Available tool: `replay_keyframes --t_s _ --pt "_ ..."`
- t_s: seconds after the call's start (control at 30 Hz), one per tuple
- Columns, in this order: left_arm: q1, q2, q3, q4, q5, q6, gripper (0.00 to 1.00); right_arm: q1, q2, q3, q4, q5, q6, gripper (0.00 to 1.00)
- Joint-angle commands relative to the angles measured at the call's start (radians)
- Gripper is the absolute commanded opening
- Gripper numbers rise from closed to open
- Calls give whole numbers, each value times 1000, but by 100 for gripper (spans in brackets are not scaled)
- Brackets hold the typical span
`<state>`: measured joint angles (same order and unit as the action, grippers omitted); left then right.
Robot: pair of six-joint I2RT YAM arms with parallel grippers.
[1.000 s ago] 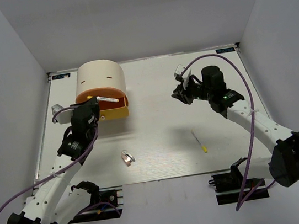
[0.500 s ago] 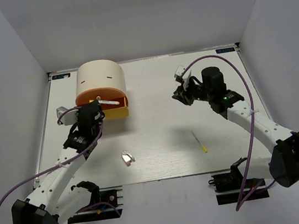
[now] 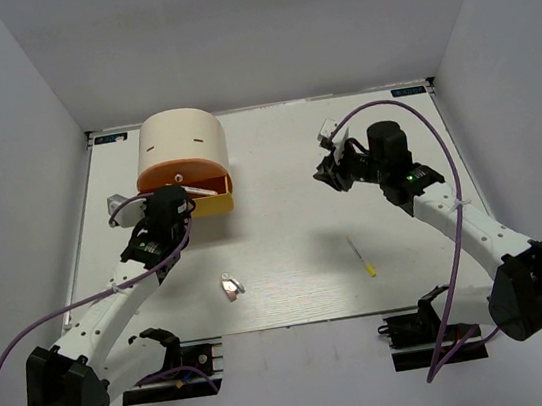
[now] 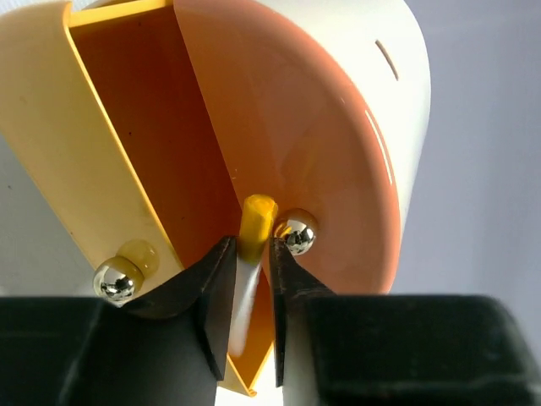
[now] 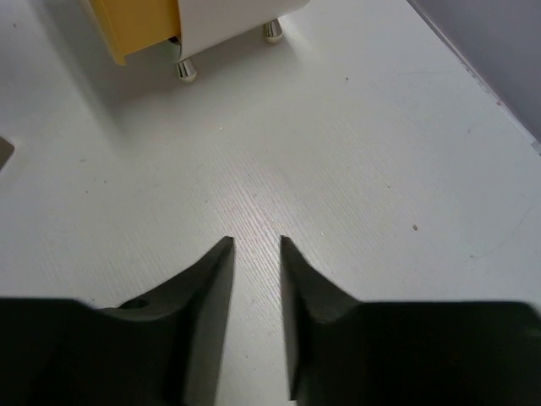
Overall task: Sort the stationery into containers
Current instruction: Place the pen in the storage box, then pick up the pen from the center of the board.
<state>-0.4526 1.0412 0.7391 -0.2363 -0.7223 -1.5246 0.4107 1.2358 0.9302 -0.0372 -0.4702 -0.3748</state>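
Your left gripper (image 4: 251, 258) is opening to release a yellow-tipped white stick (image 4: 255, 227) between its jaws. The open yellow drawer (image 4: 93, 161) of the cream cabinet (image 3: 179, 140) sits just beyond the tips. Your right gripper (image 5: 256, 254) has its jaws slightly parted with nothing between them, over bare table (image 5: 355, 161).

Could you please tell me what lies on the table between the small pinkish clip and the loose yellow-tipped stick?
Nothing. The top external view shows only bare white table between the clip and the stick.
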Motion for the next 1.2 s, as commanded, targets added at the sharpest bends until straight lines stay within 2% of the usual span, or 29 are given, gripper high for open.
replay_keyframes --t_s 0.0,0.07,0.1,0.17,0.33,0.47,0.5,0.53,0.6,0.67,0.77,0.8,0.9,1.0,1.17 --pt "5 -9 22 -20 -19 -19 40 -9 -29 -13 -16 -5 -16 40" --pt "5 -9 22 -20 -9 -19 48 -7 -24 -10 -41 -18 -22 48" --pt "5 -18 22 -30 1 -19 55 -7 -24 -8 -53 -21 -24 50" --pt "5 -29 31 -31 1 -19 60 -12 -22 -11 -90 -34 -38 58" --pt "5 -76 42 -52 21 -19 63 -10 -27 -14 -173 -42 -52 61" --pt "5 -125 81 -67 79 38 66 -13 -15 -19 -291 -38 -61 43" --pt "5 -135 94 -67 96 117 66 -15 -9 -27 -361 -36 -67 31" --pt "5 -150 124 -67 112 163 67 -13 1 -31 -381 -31 -65 26" --pt "5 -159 172 -93 177 298 71 -10 30 -36 -478 1 -65 20" --pt "5 -168 183 -124 260 377 77 -13 76 -36 -549 27 -65 20" --pt "5 -191 194 -228 345 483 82 -12 131 -28 -632 57 -56 32" --pt "5 -205 175 -257 372 510 85 -12 140 -22 -662 71 -41 40" --pt "5 -265 114 -310 393 532 88 -6 194 -16 -682 128 -1 48" --pt "5 -335 63 -346 406 554 89 -4 244 -7 -702 178 30 48" --pt "5 -369 42 -419 396 564 89 2 274 -24 -669 275 85 49"
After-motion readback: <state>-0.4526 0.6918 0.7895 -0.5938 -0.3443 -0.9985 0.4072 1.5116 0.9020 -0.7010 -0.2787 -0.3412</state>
